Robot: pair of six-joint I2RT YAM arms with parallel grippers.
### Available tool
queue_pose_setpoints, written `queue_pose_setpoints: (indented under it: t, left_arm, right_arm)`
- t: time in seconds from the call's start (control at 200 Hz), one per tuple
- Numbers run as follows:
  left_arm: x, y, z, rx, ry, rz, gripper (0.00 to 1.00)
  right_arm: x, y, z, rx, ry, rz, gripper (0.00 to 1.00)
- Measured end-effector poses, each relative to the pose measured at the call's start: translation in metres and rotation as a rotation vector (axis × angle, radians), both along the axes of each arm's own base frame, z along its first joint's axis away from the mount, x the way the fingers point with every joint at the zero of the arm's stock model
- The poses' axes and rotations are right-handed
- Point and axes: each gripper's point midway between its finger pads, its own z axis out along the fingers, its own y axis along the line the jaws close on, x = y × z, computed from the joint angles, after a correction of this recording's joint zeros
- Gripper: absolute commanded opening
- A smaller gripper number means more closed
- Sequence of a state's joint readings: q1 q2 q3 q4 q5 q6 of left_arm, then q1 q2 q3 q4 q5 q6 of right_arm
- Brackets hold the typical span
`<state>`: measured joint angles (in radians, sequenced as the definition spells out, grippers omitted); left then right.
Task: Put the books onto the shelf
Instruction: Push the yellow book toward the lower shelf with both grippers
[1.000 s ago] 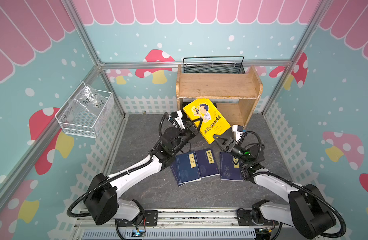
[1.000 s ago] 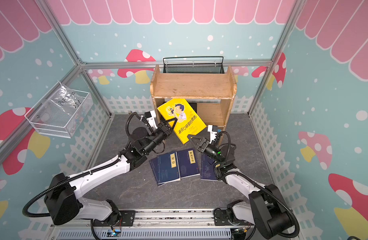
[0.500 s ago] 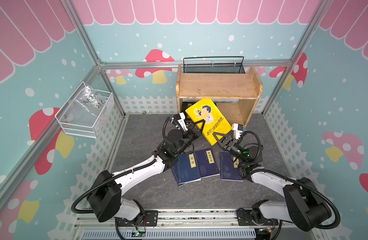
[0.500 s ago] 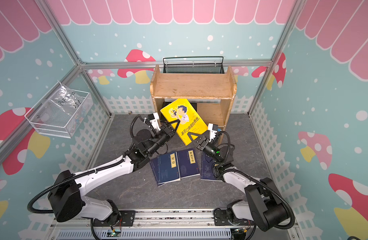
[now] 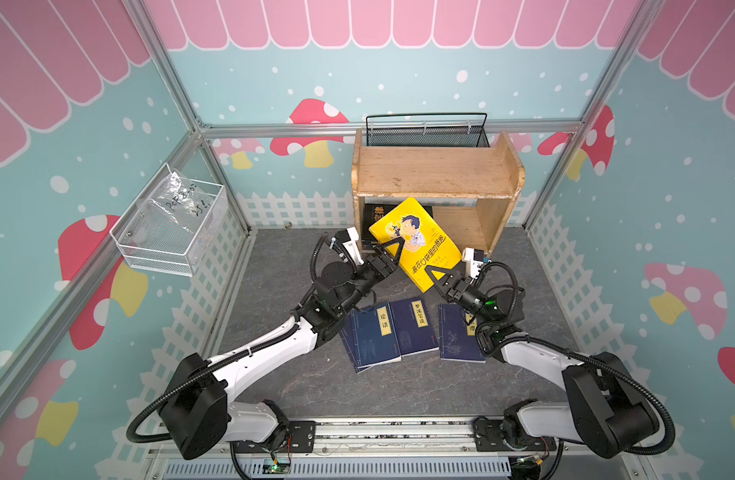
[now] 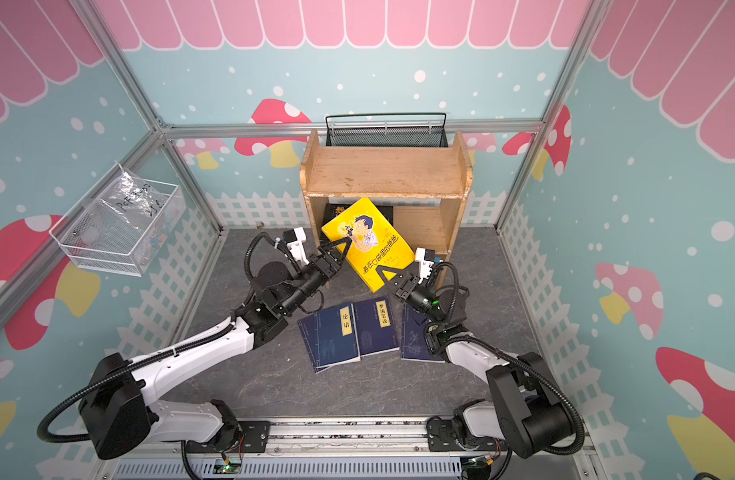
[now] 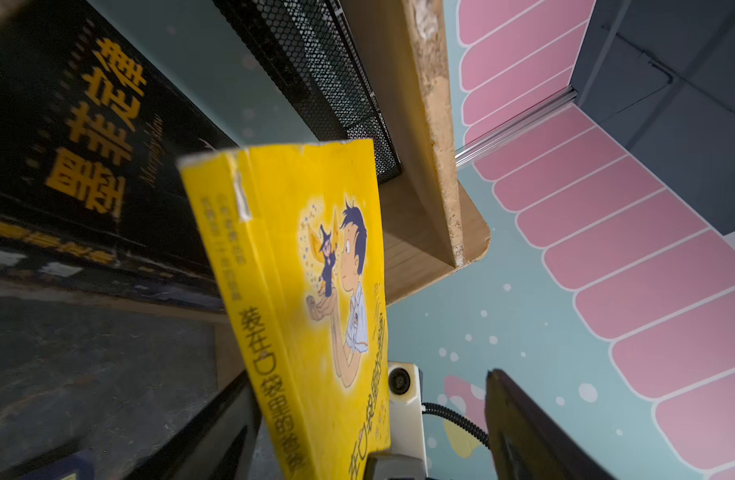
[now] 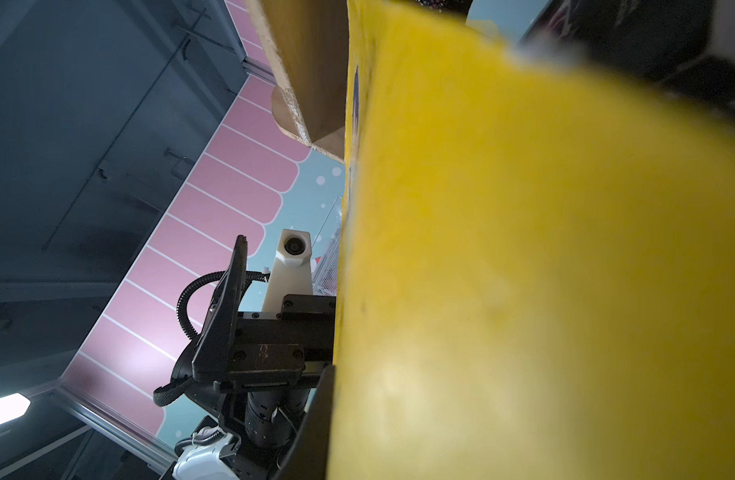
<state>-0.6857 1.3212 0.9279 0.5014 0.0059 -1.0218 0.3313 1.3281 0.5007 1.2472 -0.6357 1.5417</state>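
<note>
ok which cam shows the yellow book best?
Both top views: the yellow book shows nearly its whole cover, tilted in front of the shelf. The left wrist view gives its spine and cover foreshortened, partly cut off. The right wrist view shows only a blurred yellow face up close.

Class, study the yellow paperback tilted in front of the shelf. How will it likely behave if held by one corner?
Probably floppy: the yellow paperback has a soft cover, frayed at the spine top in the left wrist view. It may swing or droop, since the right gripper pinches only its lower corner and the left gripper stands open around its edge.
</note>
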Motion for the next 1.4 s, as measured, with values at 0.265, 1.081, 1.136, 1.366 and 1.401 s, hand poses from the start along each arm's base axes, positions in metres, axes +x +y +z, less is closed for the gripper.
queue_pose_setpoints:
  t: [0.265,1.081,1.136,1.366,1.401]
  left_arm:
    - [0.008,0.041,-0.015,0.143,0.026,-0.024,0.92]
    - [0.000,0.017,-0.021,0.166,0.018,-0.277,0.56]
    - [0.002,0.017,-0.020,0.156,0.022,-0.279,0.50]
    - [0.008,0.018,-0.022,0.131,0.042,-0.274,0.29]
    - [0.009,0.019,-0.022,0.129,0.043,-0.269,0.26]
  right_arm:
    - [-0.002,-0.013,0.004,-0.110,0.026,0.110,0.07]
    - [-0.024,-0.008,0.016,-0.267,0.028,0.247,0.07]
    - [-0.023,-0.009,0.016,-0.267,0.026,0.245,0.07]
    - [-0.018,-0.009,0.016,-0.266,0.004,0.244,0.08]
    - [-0.017,-0.008,0.015,-0.265,0.000,0.243,0.08]
